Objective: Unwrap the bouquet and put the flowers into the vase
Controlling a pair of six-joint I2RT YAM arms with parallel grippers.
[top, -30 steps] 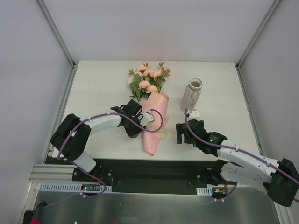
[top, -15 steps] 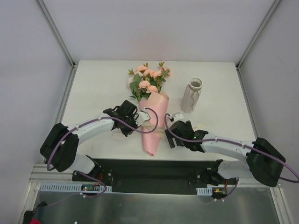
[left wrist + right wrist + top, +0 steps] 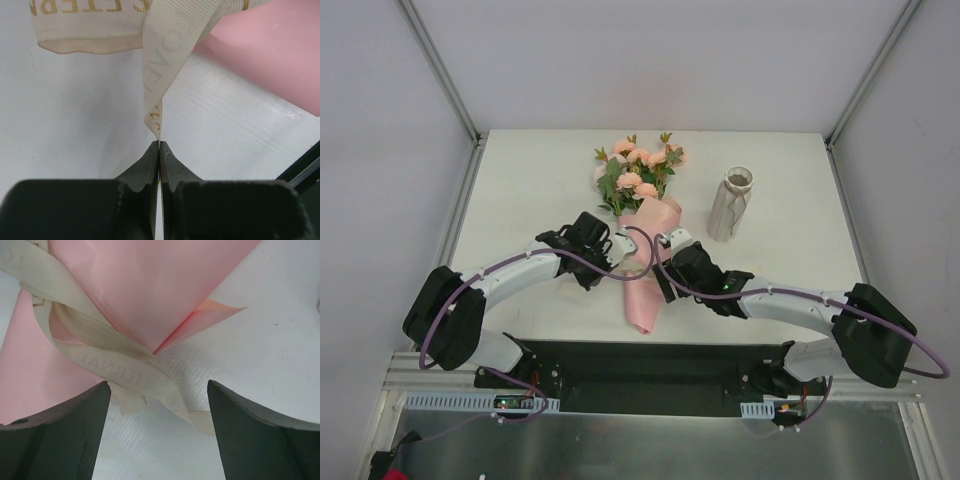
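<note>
Item, one bouquet (image 3: 150,285): only its salmon-pink paper wrap shows, filling the upper left and centre of the frame, with a folded corner pointing right.

Item, one cream ribbon (image 3: 115,365), lettered, running from the upper left down to lower centre, lying on paper and counter.

Item, white counter (image 3: 270,340), right and bottom.

Item, right claw (image 3: 157,390): dark fingers (image 3: 55,435) at the lower corners, spread wide, gripping nothing.

Salmon paper-wrapped rose bouquet (image 3: 658,222) lies mid white table (image 3: 540,180), blooms toward far edge; slim whitish ceramic vase (image 3: 731,205) stands apart to its R. L gripper (image 3: 159,145) on cream ribbon (image 3: 160,75) L of wrap, R gripper (image 3: 157,390) just R.
</note>
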